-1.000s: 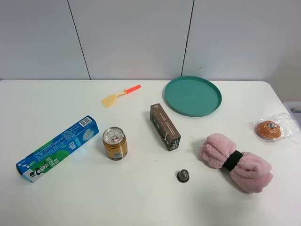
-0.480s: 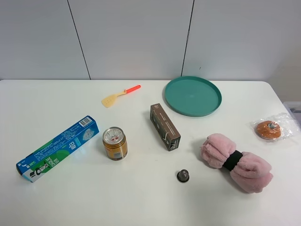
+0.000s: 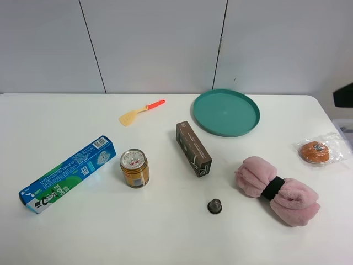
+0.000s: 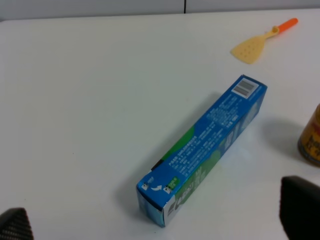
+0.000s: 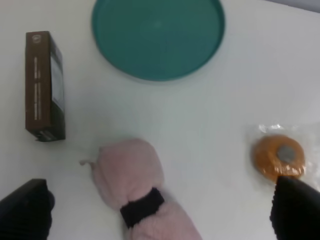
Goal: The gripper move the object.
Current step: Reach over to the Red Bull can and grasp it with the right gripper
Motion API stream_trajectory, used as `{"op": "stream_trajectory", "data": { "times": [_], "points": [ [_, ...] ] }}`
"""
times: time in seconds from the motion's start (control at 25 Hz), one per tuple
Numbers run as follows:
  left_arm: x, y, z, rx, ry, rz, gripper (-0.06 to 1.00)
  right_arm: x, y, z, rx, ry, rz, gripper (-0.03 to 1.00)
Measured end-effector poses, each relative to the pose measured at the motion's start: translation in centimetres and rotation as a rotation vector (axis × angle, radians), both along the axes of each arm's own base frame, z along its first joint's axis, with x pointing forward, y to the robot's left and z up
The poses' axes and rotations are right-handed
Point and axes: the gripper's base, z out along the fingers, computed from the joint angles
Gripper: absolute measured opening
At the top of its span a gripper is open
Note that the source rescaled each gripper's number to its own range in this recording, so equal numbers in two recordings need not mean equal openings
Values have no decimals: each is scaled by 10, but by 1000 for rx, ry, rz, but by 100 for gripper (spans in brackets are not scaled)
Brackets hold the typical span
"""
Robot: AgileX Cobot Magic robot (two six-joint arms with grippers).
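Toward the near edge of the white counter (image 3: 165, 237) is a tiny dark capsule (image 3: 214, 206). To its right lies a fluffy pink bundle (image 3: 277, 189) with a black band around its middle. My right gripper (image 5: 161, 207) hangs over that bundle with its two black fingers (image 5: 295, 210) spread wide, and it holds nothing. Over on the left lies a long blue box (image 3: 67, 173), flat and slanted. My left gripper (image 4: 157, 216) hangs above the near end of this box, spread wide too, with nothing in it. The can (image 3: 134, 168) stands upright just to the right of the blue box's far end, with its silver top up. From my left wrist I see only a bit of it, past one finger (image 4: 300, 205) and not between the two. Nothing touches the can. A brown box (image 3: 193, 148) lies flat a little further back, to the right of the can. An orange snack in a clear wrapper (image 3: 315, 152) sits near the right edge. Further back is a small yellow spatula (image 3: 140, 112) with an orange handle. The round teal plate (image 3: 226, 112) is to its right, by the wall.
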Motion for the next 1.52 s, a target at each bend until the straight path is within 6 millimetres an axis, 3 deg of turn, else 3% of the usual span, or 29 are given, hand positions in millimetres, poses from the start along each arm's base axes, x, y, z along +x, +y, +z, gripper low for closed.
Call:
{"op": "stream_trajectory", "data": {
  "times": [0.12, 0.24, 0.44, 0.64, 0.76, 0.84, 0.96, 1.16, 1.32, 1.52],
  "points": [
    [0, 0, 0, 0, 0, 0, 100, 39, 14, 3, -39, 37, 109, 64],
    [0, 0, 0, 0, 0, 0, 100, 75, 41, 6, -75, 55, 222, 64],
    [0, 0, 0, 0, 0, 0, 100, 120, 110, 4, -88, 68, 417, 64],
    [0, 0, 0, 0, 0, 0, 100, 147, 193, -7, -107, 94, 615, 64],
    [0, 0, 0, 0, 0, 0, 100, 154, 239, -20, -115, 138, 695, 65],
    [0, 0, 0, 0, 0, 0, 100, 160, 271, -32, -116, 143, 722, 72],
    [0, 0, 0, 0, 0, 0, 100, 162, 303, -45, -108, 146, 752, 92],
    [0, 0, 0, 0, 0, 0, 100, 152, 346, -85, -119, 234, 790, 99],
    [0, 0, 0, 0, 0, 0, 100, 133, 368, -100, -128, 275, 832, 100],
    [0, 0, 0, 0, 0, 0, 100, 131, 370, -100, -124, 292, 786, 100]
  ]
}}
